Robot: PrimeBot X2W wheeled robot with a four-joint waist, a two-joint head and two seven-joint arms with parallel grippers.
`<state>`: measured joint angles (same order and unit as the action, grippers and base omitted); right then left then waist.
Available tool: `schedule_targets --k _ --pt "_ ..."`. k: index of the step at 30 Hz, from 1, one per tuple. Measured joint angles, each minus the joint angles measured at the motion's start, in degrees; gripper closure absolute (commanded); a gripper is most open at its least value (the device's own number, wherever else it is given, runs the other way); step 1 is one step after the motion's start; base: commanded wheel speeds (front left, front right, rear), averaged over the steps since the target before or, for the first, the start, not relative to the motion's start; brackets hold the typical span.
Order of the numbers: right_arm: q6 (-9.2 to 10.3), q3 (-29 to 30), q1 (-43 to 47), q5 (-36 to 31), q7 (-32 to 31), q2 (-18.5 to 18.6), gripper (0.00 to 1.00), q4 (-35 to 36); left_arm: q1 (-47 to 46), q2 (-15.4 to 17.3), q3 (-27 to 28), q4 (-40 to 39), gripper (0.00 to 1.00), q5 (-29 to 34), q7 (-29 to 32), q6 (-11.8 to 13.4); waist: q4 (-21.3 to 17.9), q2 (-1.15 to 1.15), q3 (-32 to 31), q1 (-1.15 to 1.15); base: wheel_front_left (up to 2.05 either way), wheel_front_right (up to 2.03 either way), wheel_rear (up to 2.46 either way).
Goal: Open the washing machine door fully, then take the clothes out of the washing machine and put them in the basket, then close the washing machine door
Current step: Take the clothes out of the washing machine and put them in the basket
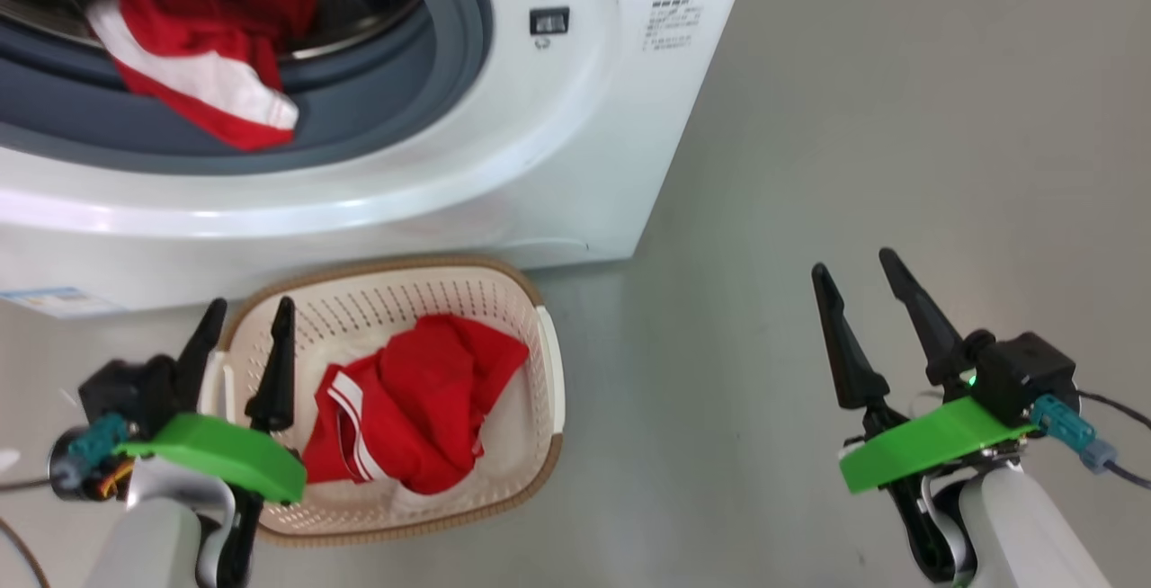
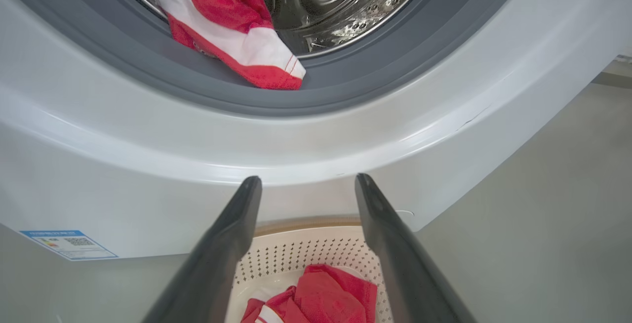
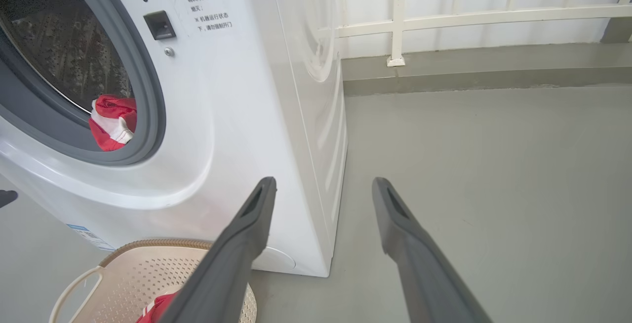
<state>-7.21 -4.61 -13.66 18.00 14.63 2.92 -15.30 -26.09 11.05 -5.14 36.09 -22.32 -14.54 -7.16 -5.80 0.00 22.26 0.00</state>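
The white washing machine (image 1: 539, 165) stands with its round grey-ringed opening uncovered; its door is out of view. A red and white garment (image 1: 202, 75) (image 2: 232, 31) (image 3: 111, 123) hangs over the grey rubber ring at the drum's mouth. Another piece of the red clothes (image 1: 414, 413) (image 2: 316, 298) lies in the cream basket (image 1: 539, 372) (image 3: 123, 273) on the floor before the machine. My left gripper (image 1: 252, 314) (image 2: 308, 182) hovers open over the basket's left rim, empty. My right gripper (image 1: 854, 264) (image 3: 323, 182) stands open and empty over bare floor to the right.
Grey floor (image 1: 899, 120) stretches to the right of the machine. A white railing (image 3: 469, 17) and low kerb run along the far wall. A blue label (image 2: 69, 244) sits low on the machine's front.
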Motion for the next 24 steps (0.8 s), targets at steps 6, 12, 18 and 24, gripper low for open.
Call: schedule_targets --k 6,12,18,24 --pt "0.00 0.02 2.60 -0.04 0.00 0.34 0.00 -0.40 6.55 -1.01 2.93 -8.60 0.00 3.27 0.00 0.00 0.43 0.00 -4.55 0.00 0.00 0.00 0.00" --pt "0.00 0.03 5.22 0.07 0.00 0.85 0.00 -0.44 13.41 -2.25 5.91 -15.29 0.00 5.20 0.00 0.00 0.40 0.00 -8.35 0.00 0.00 0.00 0.00" --pt "0.00 0.20 8.26 0.19 0.00 1.52 0.00 -0.33 18.72 -3.60 8.37 -21.08 0.00 6.94 0.00 0.00 0.42 0.00 -11.55 0.00 0.00 0.00 0.00" --pt "0.00 0.41 10.86 0.57 0.00 2.26 0.00 0.11 24.24 -4.61 9.93 -25.21 0.00 8.35 0.00 -0.01 0.49 0.00 -14.07 0.00 0.00 0.00 0.00"
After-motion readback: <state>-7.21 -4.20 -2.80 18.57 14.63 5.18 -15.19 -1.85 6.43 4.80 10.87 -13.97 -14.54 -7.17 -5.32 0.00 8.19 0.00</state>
